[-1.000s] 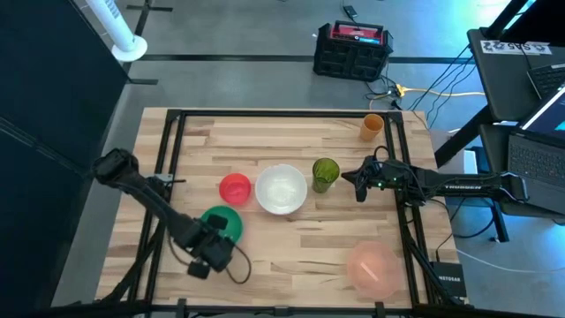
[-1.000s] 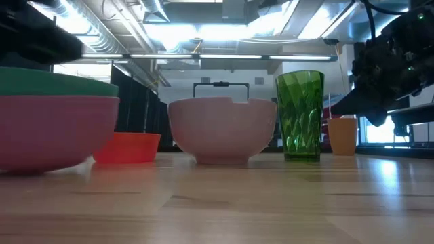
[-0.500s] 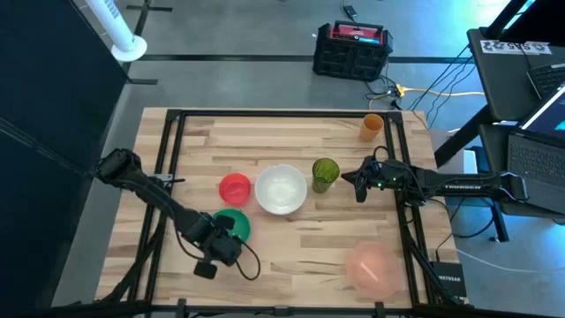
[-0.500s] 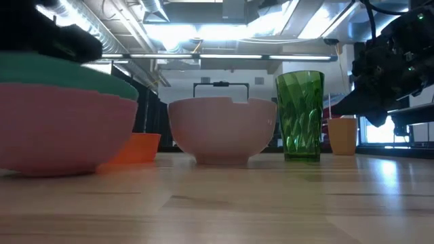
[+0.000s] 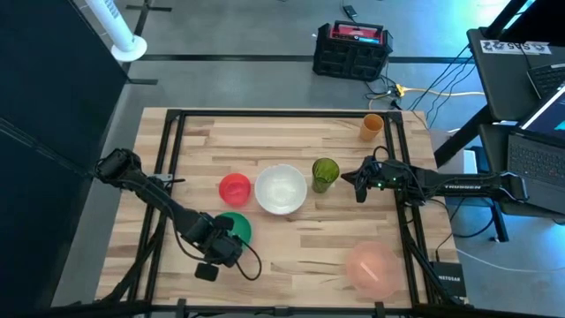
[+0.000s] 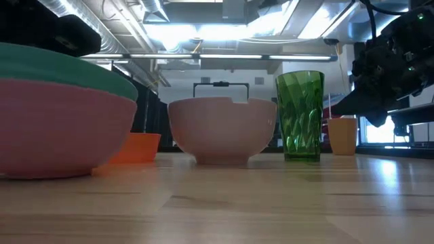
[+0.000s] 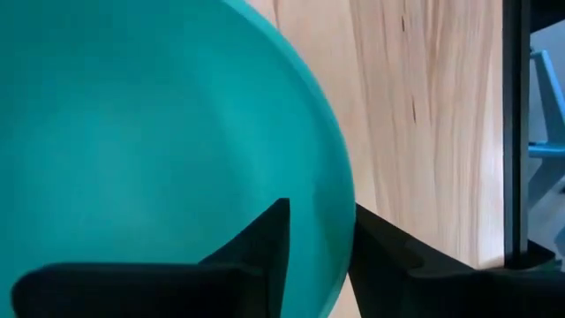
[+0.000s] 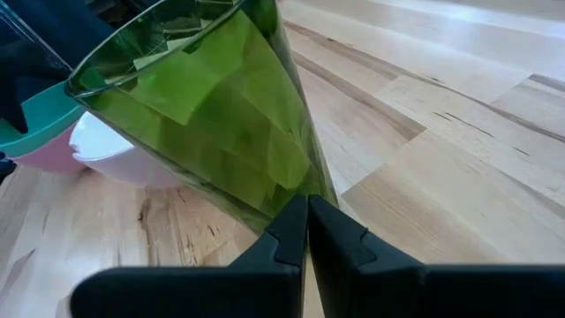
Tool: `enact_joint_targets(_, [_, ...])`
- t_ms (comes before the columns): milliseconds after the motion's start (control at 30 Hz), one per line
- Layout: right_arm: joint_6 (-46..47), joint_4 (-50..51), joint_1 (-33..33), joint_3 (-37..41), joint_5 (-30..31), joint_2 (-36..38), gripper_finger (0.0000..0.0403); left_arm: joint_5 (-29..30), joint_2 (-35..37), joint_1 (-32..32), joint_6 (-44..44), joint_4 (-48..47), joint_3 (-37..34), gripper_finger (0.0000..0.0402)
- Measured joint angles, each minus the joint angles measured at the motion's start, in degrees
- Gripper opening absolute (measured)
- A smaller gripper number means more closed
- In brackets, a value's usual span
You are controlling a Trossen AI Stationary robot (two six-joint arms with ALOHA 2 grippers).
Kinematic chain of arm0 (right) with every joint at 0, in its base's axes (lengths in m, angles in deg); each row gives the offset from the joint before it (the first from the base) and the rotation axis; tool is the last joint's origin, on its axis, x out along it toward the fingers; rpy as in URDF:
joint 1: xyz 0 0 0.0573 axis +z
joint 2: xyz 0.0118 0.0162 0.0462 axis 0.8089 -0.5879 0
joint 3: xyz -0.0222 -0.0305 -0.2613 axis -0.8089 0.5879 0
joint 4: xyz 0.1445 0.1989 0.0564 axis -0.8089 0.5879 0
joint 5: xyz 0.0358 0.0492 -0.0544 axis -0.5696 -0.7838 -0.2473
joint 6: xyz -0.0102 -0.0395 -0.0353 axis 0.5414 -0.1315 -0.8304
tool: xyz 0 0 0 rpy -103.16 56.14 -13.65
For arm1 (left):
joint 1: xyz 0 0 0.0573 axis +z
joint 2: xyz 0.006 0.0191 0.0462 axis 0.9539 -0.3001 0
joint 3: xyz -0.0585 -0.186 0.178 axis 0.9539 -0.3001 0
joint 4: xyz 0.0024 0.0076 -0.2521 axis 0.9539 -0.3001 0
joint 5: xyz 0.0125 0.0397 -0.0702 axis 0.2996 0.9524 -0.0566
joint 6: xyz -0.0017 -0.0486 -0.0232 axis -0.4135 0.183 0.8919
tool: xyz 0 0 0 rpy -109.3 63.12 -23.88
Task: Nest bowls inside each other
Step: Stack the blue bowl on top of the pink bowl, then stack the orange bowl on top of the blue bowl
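While the left gripper (image 5: 222,244) hung over the near-left part of the tabletop (image 5: 318,225), its fingers (image 7: 265,238) straddled the rim of the teal green bowl (image 7: 150,150): one finger lay inside the bowl and the other just outside the wall, with a narrow gap showing between rim and fingers, so they stood partly apart and no firm clamp could be seen. From the low camera the teal bowl sat nested in the magenta pink bowl (image 6: 61,135), its green rim (image 6: 68,71) tilted slightly above the pink wall, and the pink bowl rested on the wood. From above, only a green crescent (image 5: 237,226) showed beside the dark wrist.

Behind that pair, the small red bowl (image 5: 235,187) stood just beside the large white bowl (image 5: 281,189), both near the middle of the tabletop. The tall green cup (image 5: 325,173) stood upright just to the right of the white bowl. The right gripper (image 5: 360,185) waited close beside that cup, its fingers (image 8: 296,231) pressed together and holding nothing, the cup's base right in front of them.

The pale salmon bowl (image 5: 372,268) sat alone at the near-right corner, well apart from both grippers. The small orange cup (image 5: 372,127) stood near the far-right edge.
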Motion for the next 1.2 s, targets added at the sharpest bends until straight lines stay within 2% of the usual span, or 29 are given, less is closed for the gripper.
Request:
enact_joint_targets(567, [0.00,0.00,-0.02,0.02,0.00,0.00,0.0000,11.57,0.23,11.72,-3.23,-15.01,14.44,0.0086])
enact_joint_targets(667, [-0.02,0.02,-0.02,0.02,0.00,0.00,0.0000,13.11,0.30,18.40,-2.06,-17.46,16.06,0.0086])
enact_joint_targets(833, [-0.41,0.00,0.00,0.02,0.00,-0.02,0.0000,13.13,0.30,33.21,-3.01,-19.07,14.72,0.0086])
enact_joint_targets(967, [-0.39,0.06,-0.02,0.02,-0.08,-0.02,0.0000,12.01,0.30,41.67,-12.00,-19.54,13.87,0.0086])
enact_joint_targets(1200, [-0.39,0.22,-0.02,0.03,-0.28,-0.02,0.0000,8.68,2.51,45.45,-23.92,-15.89,7.23,0.0086])
